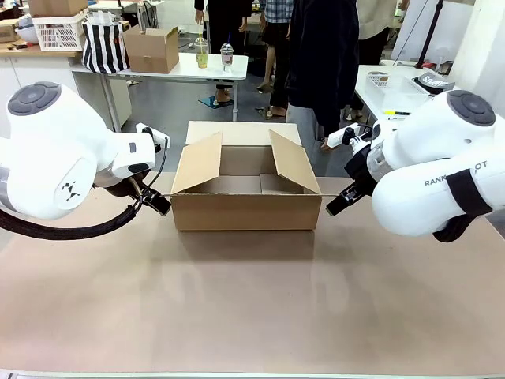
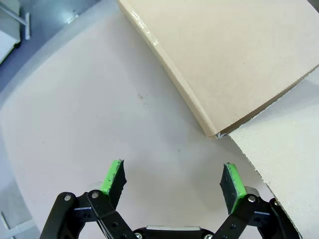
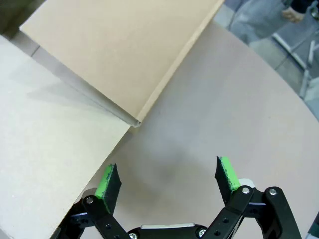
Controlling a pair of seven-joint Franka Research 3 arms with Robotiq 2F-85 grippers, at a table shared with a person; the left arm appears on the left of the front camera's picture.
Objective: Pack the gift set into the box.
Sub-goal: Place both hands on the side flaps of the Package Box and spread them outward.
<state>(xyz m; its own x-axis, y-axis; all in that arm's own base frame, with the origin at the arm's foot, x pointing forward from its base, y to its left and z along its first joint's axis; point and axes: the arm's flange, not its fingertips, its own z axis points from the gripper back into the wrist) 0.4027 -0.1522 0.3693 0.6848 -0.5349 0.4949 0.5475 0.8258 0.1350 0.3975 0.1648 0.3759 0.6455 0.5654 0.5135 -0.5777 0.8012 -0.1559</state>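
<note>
The box [image 1: 246, 209], a wide, shallow brown carton, stands open at the table's middle with its side flaps raised. My left gripper [image 1: 155, 201] hangs just off its left end, and the left wrist view shows this gripper [image 2: 173, 180] open above bare table, with the box's flap [image 2: 234, 55] and side wall [image 2: 284, 154] just ahead. My right gripper [image 1: 341, 200] sits just off the box's right end. It stands open [image 3: 166, 178] in the right wrist view, with the flap [image 3: 119, 55] ahead and the box's front flap beside its left finger. The gift set is out of view.
The tan table [image 1: 252, 308] spreads wide in front of the box. A person [image 1: 323, 63] stands beyond the far edge. Behind are a white table with a smaller carton [image 1: 151, 49] and drinks [image 1: 202, 54], and another white table [image 1: 394, 91] at right.
</note>
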